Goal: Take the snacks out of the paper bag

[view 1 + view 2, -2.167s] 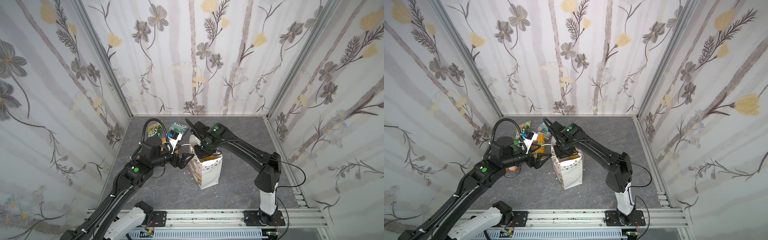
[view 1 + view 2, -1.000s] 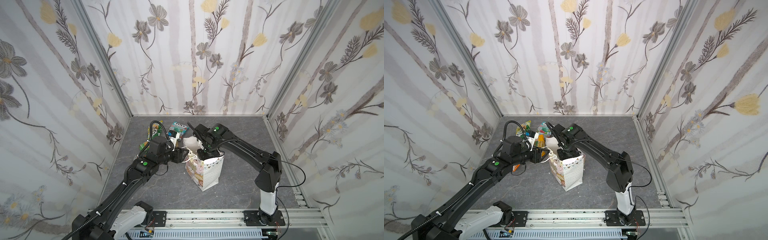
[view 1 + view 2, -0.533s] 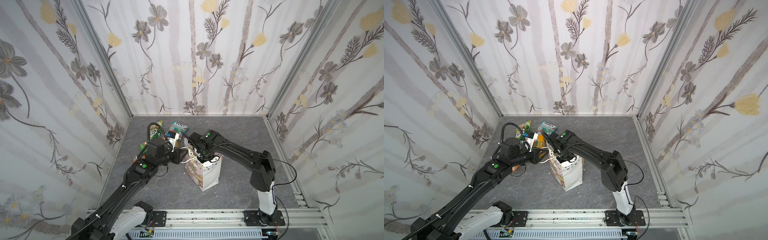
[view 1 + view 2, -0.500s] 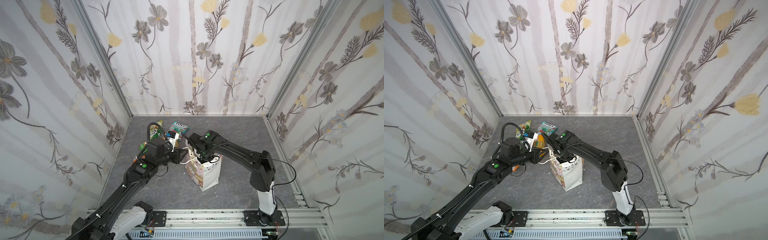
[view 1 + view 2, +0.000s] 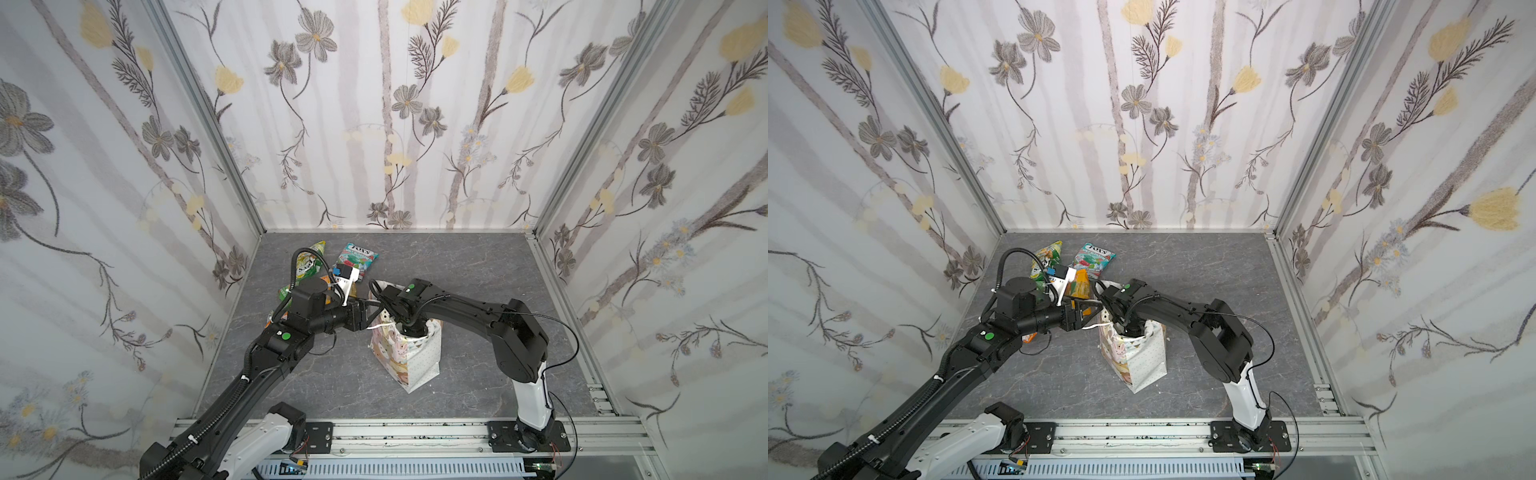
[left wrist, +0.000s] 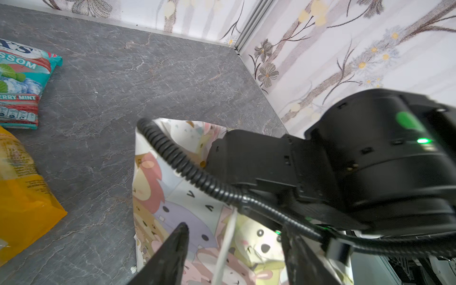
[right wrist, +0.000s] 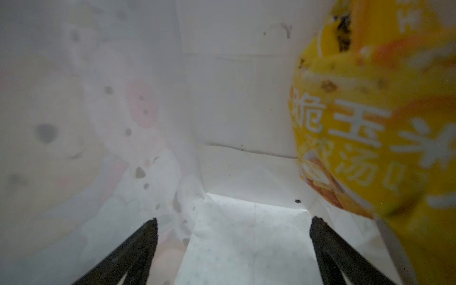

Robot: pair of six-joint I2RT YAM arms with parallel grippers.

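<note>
The paper bag (image 5: pixel 415 361) (image 5: pixel 1144 359) stands upright mid-table. My right gripper (image 7: pixel 234 222) is down inside it, open, with nothing between its fingers and the bag's white floor ahead. In both top views its fingers are hidden by the bag. A yellow snack packet (image 7: pixel 370 123) leans against the bag's inner wall beside it. My left gripper (image 6: pixel 234 227) (image 5: pixel 365 313) is open at the bag's left rim, with the white cord handle (image 6: pixel 225 237) hanging loose between its fingers. Other snacks lie at the back left: a teal packet (image 5: pixel 357 257) (image 6: pixel 19 81), a yellow-green one (image 5: pixel 309 264) and an orange-yellow one (image 5: pixel 1080 286) (image 6: pixel 22 197).
The right arm (image 6: pixel 345 160) reaches over the bag's mouth, close to my left gripper. A green packet (image 5: pixel 284 293) shows by the left arm. Patterned walls close in the grey table (image 5: pixel 478 270) on three sides; a metal rail (image 5: pixel 415 432) runs along the front.
The right gripper has sunk into the bag and spread its jaws wide. The left gripper has stayed by the bag's left rim, and its jaws now stand apart around the cord handle.
</note>
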